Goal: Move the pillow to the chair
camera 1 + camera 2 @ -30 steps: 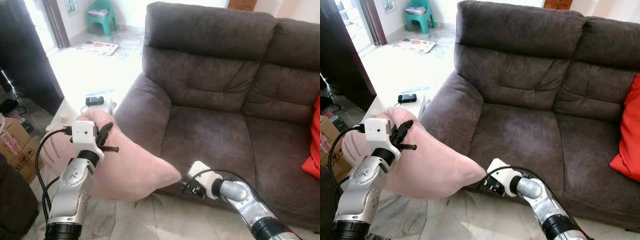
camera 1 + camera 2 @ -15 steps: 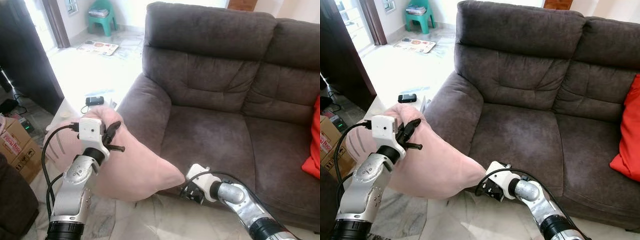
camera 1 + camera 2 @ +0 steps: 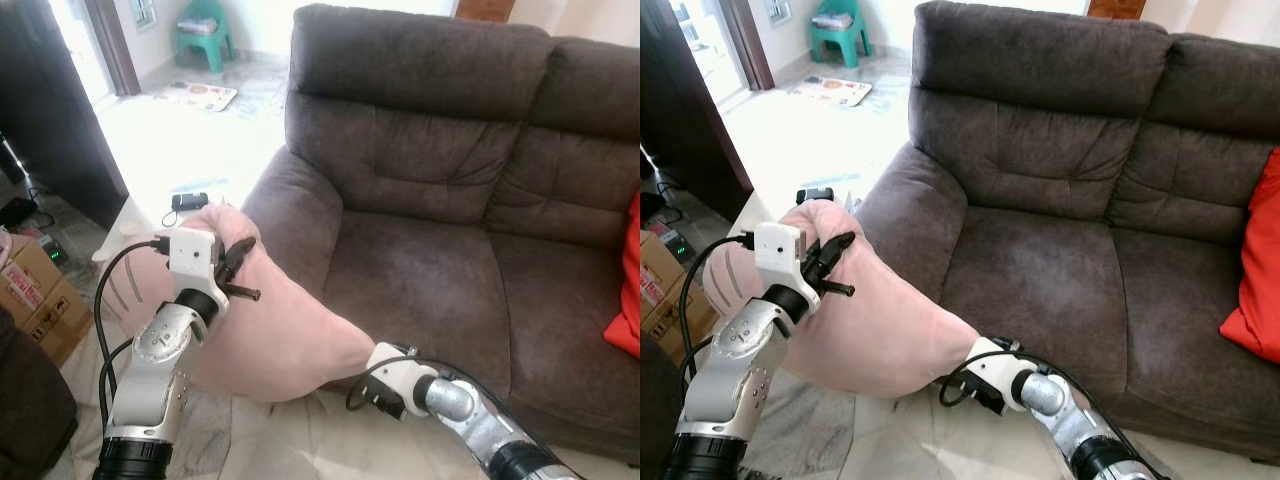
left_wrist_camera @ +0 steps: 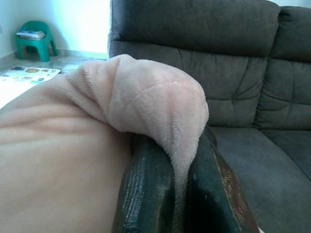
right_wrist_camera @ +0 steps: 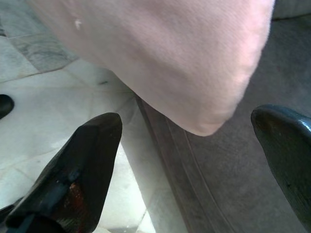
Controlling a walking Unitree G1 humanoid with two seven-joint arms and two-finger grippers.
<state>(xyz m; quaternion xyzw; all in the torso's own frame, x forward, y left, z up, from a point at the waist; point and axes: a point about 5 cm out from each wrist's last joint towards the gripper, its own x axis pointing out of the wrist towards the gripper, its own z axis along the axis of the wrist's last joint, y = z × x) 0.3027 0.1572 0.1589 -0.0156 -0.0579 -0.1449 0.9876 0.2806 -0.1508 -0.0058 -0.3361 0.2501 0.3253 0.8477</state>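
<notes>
A soft pink pillow [image 3: 275, 335] hangs in front of the dark brown sofa's [image 3: 430, 270] left armrest. My left gripper [image 3: 240, 265] is shut on the pillow's upper corner; in the left wrist view the plush fold [image 4: 155, 97] is pinched between the two black fingers [image 4: 148, 194]. My right gripper [image 3: 366, 388] is low, right at the pillow's lower corner, and open. In the right wrist view that corner [image 5: 204, 111] sits between the spread fingers [image 5: 77, 165] without touching them. A green plastic chair [image 3: 205, 30] stands far back in the bright room.
A red cushion [image 3: 628, 290] lies at the sofa's right end. A low white table [image 3: 140, 215] with a black device [image 3: 188, 201] stands left of the armrest. Cardboard boxes [image 3: 40, 290] and a dark cabinet [image 3: 50, 110] are on the left. Tiled floor [image 5: 58, 97] lies below.
My left arm has lifted the pillow higher and closer to the sofa's armrest. My right gripper has dropped lower and moved left, to the pillow's lower corner.
</notes>
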